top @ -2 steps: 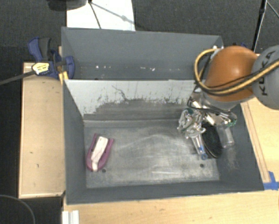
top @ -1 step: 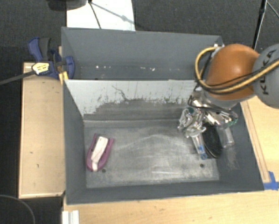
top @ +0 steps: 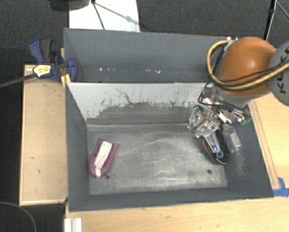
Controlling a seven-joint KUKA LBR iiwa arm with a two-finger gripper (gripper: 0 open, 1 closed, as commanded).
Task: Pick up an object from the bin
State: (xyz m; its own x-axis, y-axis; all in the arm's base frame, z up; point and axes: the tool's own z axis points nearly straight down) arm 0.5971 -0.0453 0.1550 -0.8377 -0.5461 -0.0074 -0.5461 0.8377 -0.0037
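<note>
My gripper (top: 210, 135) hangs low over the bin's right side, close to the right wall. Directly under it lies a dark oval thing (top: 221, 158) with a thin red edge and a small blue spot, partly covered by the gripper. Whether the gripper touches it I cannot tell. Far off at the bin's left front lies a purple and white oblong thing (top: 102, 158), flat on the floor and well away from the gripper.
The arm with its orange cover and looped cables comes in over the bin's right rear corner. The sloped right wall stands just beside the gripper. Scuffed bare floor lies between the two things.
</note>
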